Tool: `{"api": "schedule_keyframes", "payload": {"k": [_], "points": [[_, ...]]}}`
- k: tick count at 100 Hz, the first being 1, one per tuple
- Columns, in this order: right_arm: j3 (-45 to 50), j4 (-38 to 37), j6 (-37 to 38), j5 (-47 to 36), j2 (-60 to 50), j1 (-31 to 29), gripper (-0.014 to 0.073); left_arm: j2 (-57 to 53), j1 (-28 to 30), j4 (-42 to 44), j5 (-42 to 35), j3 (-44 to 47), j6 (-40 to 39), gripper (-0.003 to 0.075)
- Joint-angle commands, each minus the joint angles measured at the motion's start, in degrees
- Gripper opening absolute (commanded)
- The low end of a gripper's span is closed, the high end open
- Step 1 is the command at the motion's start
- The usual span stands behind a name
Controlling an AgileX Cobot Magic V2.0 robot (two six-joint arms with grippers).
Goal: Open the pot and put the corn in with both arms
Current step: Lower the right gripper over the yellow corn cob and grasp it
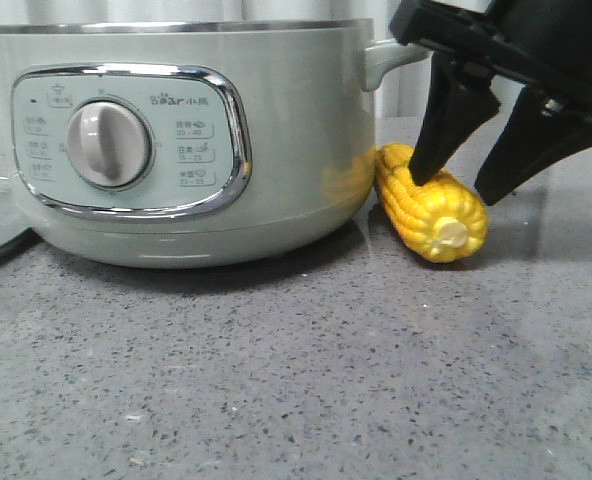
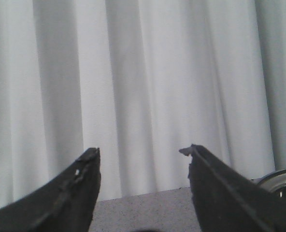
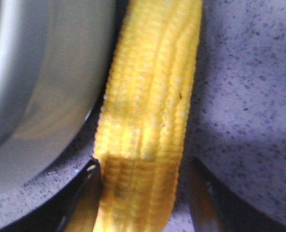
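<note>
corn [image 3: 148, 121] lies between the spread right hand [image 3: 143, 193] fingers; left hand [image 2: 143, 193], also spread, faces curtain [image 2: 148, 72].

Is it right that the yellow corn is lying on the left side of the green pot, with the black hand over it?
Not quite. The corn lies on the right side of the pot, not the left, as the front view shows. The rest holds: the black right hand is over it, open, one finger on each side.
</note>
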Motion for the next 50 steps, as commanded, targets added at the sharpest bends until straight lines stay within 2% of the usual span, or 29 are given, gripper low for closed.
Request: {"api": "schedule_keyframes", "payload": {"k": [1, 41, 50], "points": [[-2.0, 1.5, -0.5, -2.9, -0.6, -0.1, 0.0305, 0.0, 0.0, -0.2, -3.6, -2.0, -0.5, 0.0368], [-2.0, 3.1, -0.5, -2.7, 2.0, -0.1, 0.0299, 0.0, 0.0, -0.2, -3.6, -2.0, -0.5, 0.0368], [-2.0, 3.1, -0.5, -2.0, 3.0, -0.1, 0.0265, 0.0, 0.0, -0.2, -3.6, -2.0, -0.5, 0.0368]]}}
